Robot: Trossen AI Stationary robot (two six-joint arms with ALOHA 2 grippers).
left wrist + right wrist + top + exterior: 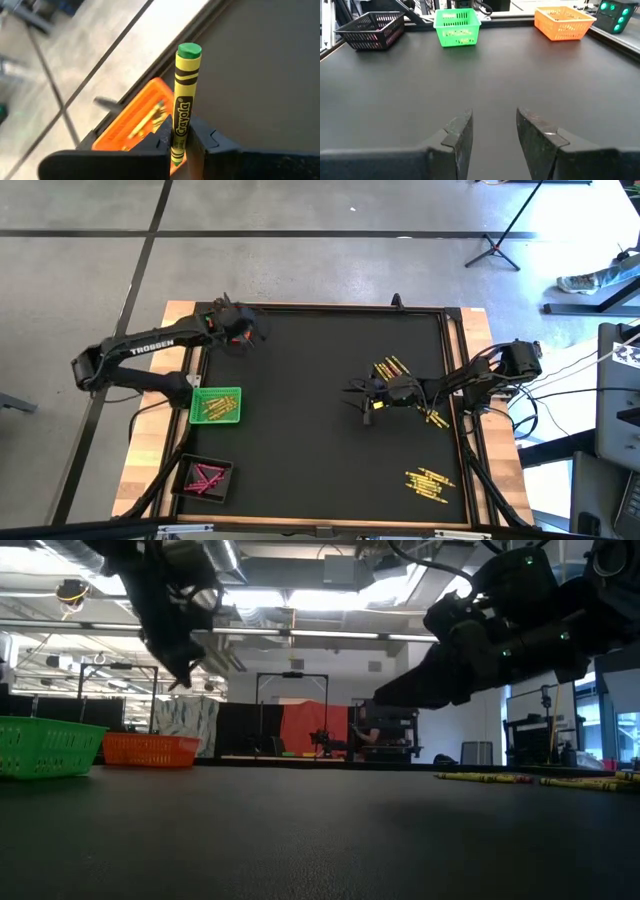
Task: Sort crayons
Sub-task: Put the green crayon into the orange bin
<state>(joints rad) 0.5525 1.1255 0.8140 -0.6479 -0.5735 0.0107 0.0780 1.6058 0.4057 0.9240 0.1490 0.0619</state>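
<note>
left gripper (178, 142): clamped on a yellow paper-wrapped crayon with green tip (184, 95), above the orange mesh tray (135, 120).
right gripper (492, 132): part open, empty, near loose crayons (390, 368).
tip: centre over the tray before you release; crayon could bounce off the rim.

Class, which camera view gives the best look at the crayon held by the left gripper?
The left wrist view: the crayon fills the frame, green-tipped with a yellow wrapper, clamped in the left gripper above the orange tray. The high and low views show only the arm; the right wrist view misses it.
</note>
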